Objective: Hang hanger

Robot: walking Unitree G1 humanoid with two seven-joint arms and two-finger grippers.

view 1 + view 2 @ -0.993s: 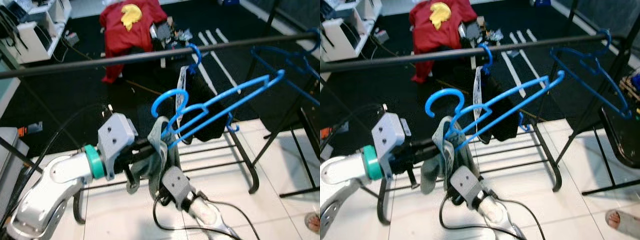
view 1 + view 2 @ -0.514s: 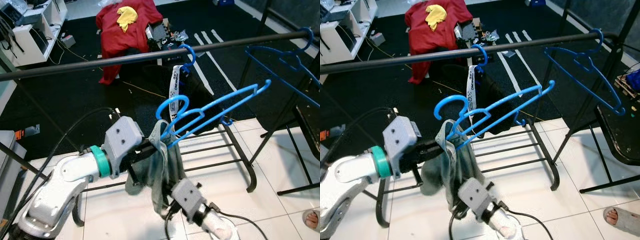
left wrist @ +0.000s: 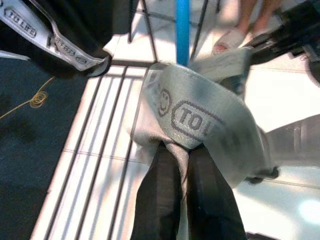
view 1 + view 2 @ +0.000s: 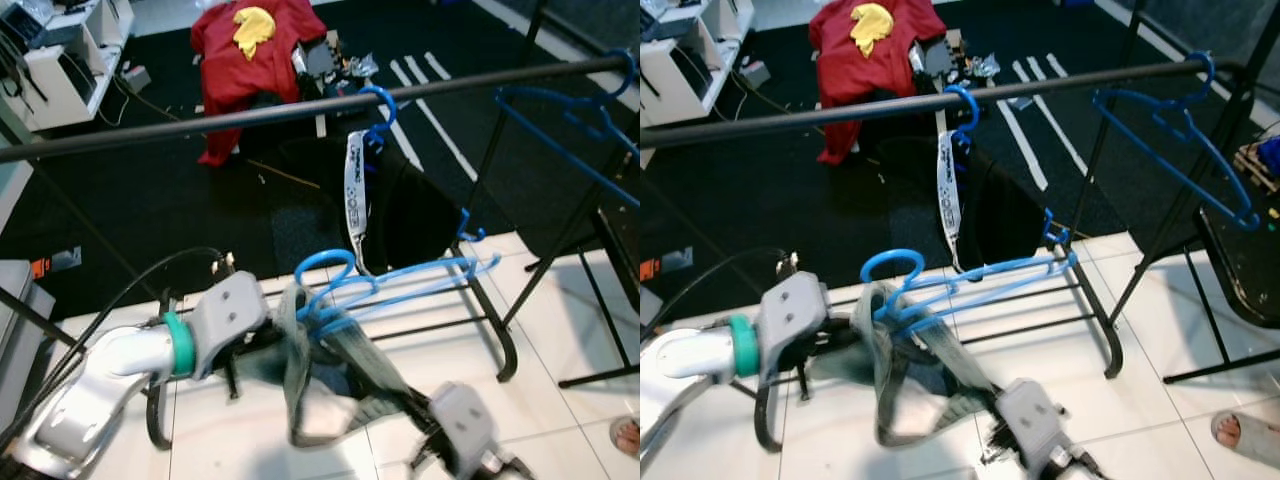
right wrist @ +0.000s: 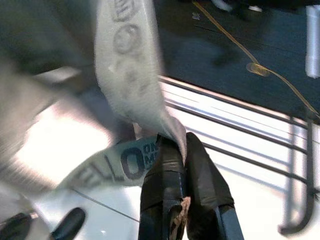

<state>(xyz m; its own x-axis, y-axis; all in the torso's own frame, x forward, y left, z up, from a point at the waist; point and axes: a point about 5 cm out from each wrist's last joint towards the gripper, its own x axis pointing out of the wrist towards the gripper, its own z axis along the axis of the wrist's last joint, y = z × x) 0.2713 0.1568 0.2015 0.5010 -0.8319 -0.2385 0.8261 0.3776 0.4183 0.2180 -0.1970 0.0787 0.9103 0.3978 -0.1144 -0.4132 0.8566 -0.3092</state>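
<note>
My left tool and right tool each pinched the grey garment draped on the blue hanger; it sat low, well below the rail, unhung

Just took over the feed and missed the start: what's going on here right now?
The robot is working a blue hanger carrying a grey garment, held low in front of the black clothes rail and not yet hooked on. The left gripper is shut on a fold of the garment, and the right gripper pinches its printed waistband. Two other blue hangers already hang on the rail.
</note>
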